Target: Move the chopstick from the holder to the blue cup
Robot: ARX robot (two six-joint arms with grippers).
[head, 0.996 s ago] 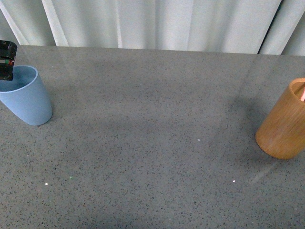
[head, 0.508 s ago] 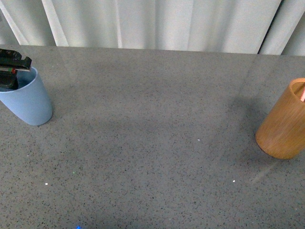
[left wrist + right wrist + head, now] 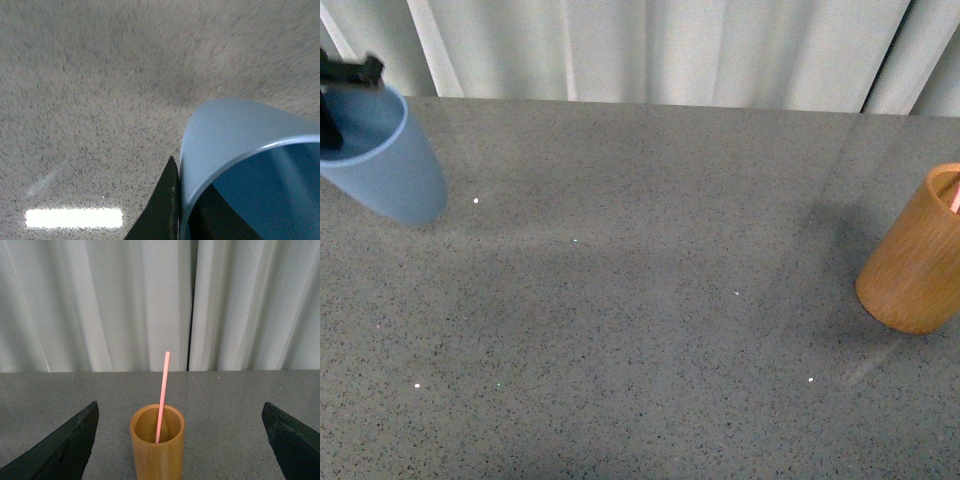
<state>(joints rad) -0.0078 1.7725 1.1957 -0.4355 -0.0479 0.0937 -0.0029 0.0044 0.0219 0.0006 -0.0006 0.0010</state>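
Front view: left gripper (image 3: 183, 201) seemingly pinches blue cup (image 3: 390, 170) rim; holder (image 3: 915, 255) well apart.

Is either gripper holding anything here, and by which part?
The left gripper pinches the blue cup at its rim, one of its fingers outside the wall, one inside. The right gripper is open and holds nothing.

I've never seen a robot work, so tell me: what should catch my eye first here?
A blue cup hangs tilted just above the left end of the table, its rim pinched by the left gripper. At the right end stands a wooden holder with one pink chopstick leaning in it, the right gripper wide open before it.
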